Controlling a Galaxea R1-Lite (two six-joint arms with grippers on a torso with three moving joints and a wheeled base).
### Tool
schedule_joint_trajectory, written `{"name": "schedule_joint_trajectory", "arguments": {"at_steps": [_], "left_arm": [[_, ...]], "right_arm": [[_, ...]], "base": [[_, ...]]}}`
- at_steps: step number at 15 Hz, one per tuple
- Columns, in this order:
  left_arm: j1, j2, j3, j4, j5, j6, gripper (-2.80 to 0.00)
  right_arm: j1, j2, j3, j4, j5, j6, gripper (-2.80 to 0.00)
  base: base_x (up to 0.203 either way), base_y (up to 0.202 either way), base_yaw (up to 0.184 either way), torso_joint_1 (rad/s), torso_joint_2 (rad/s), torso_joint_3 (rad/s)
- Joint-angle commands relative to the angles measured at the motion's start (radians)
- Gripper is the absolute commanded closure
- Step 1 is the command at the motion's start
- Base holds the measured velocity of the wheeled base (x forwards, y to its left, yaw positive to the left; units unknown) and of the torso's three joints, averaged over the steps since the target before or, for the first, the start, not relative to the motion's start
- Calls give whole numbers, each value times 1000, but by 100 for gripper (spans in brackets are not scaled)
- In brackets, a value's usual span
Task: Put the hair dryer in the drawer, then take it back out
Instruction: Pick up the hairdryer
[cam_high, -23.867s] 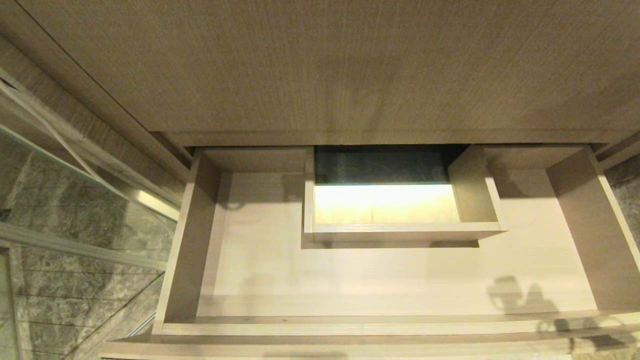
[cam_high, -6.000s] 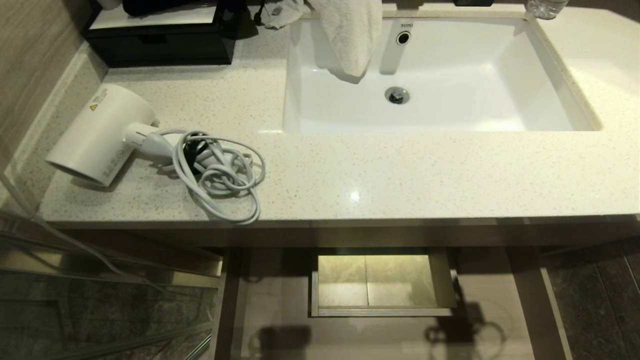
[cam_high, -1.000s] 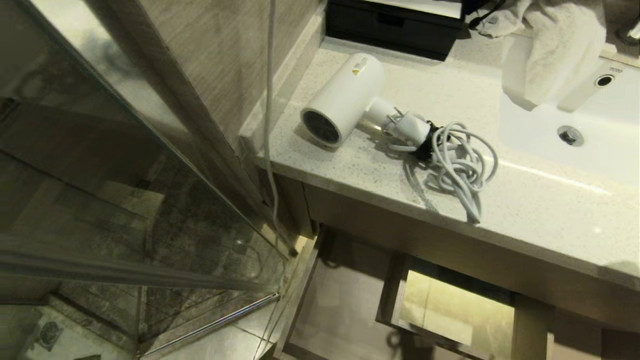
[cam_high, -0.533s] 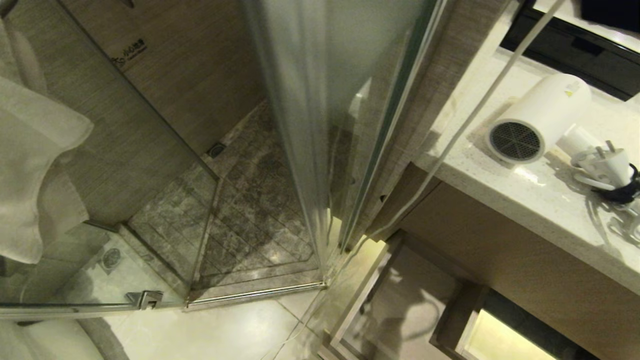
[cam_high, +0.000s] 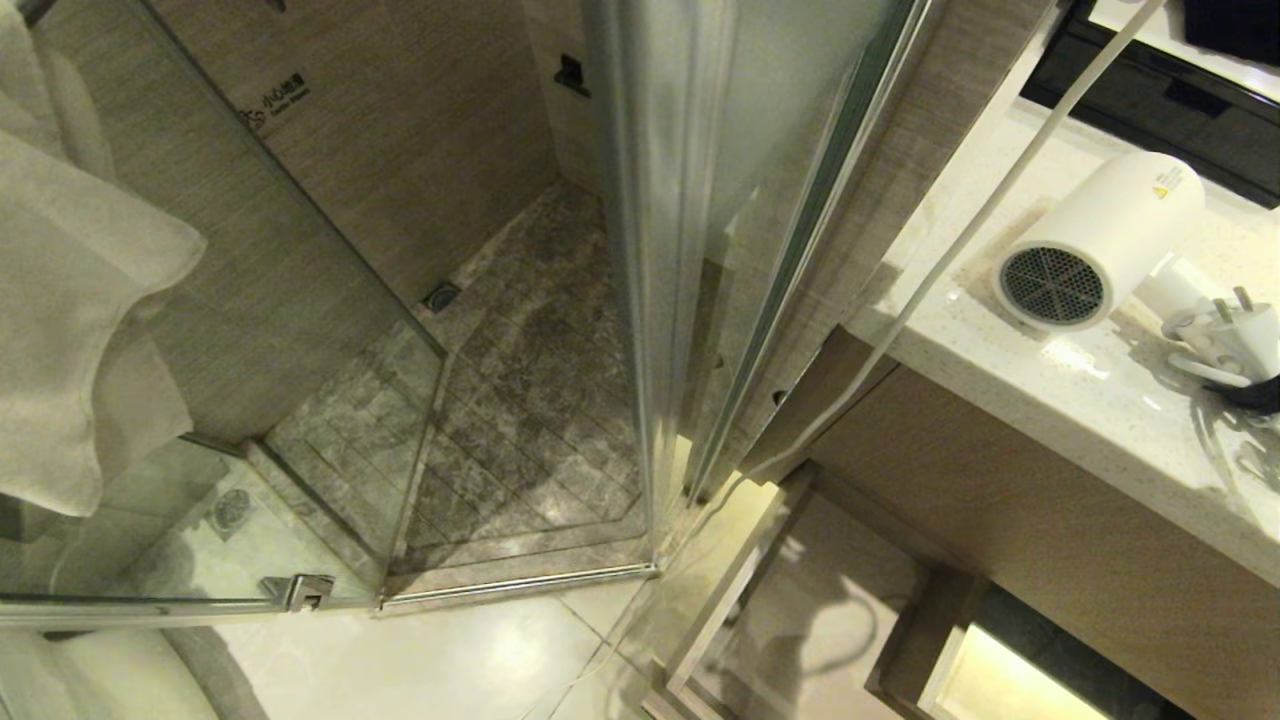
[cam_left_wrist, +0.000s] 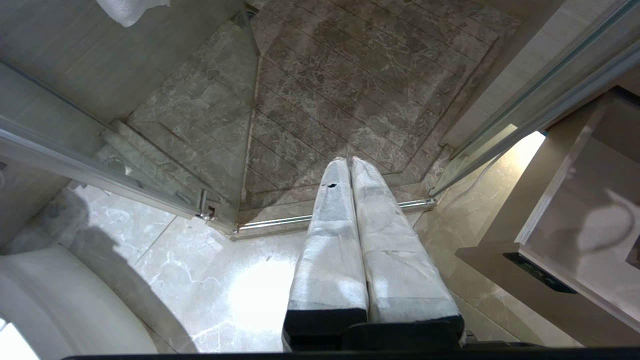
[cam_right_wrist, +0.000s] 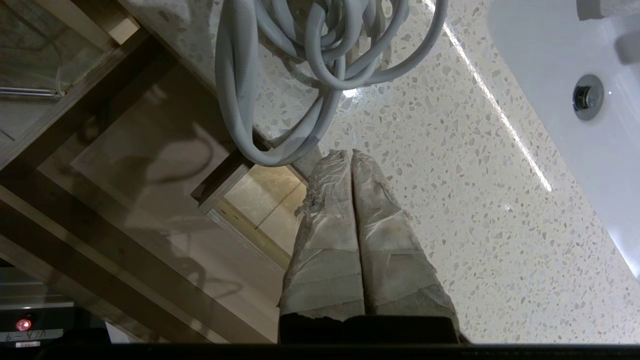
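The white hair dryer (cam_high: 1100, 240) lies on its side on the speckled countertop (cam_high: 1080, 400) at the right of the head view, its dark grille facing me and its plug (cam_high: 1235, 335) beside it. Its grey cord (cam_right_wrist: 310, 60) is coiled near the counter's front edge. Below the counter the light-wood drawer (cam_high: 730, 590) stands pulled out, with nothing in the part that shows. My right gripper (cam_right_wrist: 350, 152) is shut and empty, hovering over the counter edge close to the cord loops without touching them. My left gripper (cam_left_wrist: 349, 160) is shut, parked above the floor.
A glass shower enclosure (cam_high: 680, 250) with a grey tiled floor fills the left and middle. A white towel (cam_high: 70, 300) hangs at the far left. A black box (cam_high: 1150, 90) stands behind the dryer. The white sink (cam_right_wrist: 575, 75) lies beyond the cord.
The head view has swung left, from the vanity toward the shower, so the dryer now sits at the right edge. The dryer, its cord and the drawer have not moved.
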Motion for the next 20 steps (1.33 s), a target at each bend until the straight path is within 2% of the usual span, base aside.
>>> {"name": "schedule_joint_trajectory", "arguments": {"at_steps": [1, 20], "left_arm": [[0, 0, 0, 0, 0, 0, 0], [0, 0, 0, 0, 0, 0, 0]], "right_arm": [[0, 2, 0, 2, -1, -2, 0], [0, 2, 0, 2, -1, -2, 0]], "base": [[0, 0, 0, 0, 0, 0], [0, 0, 0, 0, 0, 0]]}}
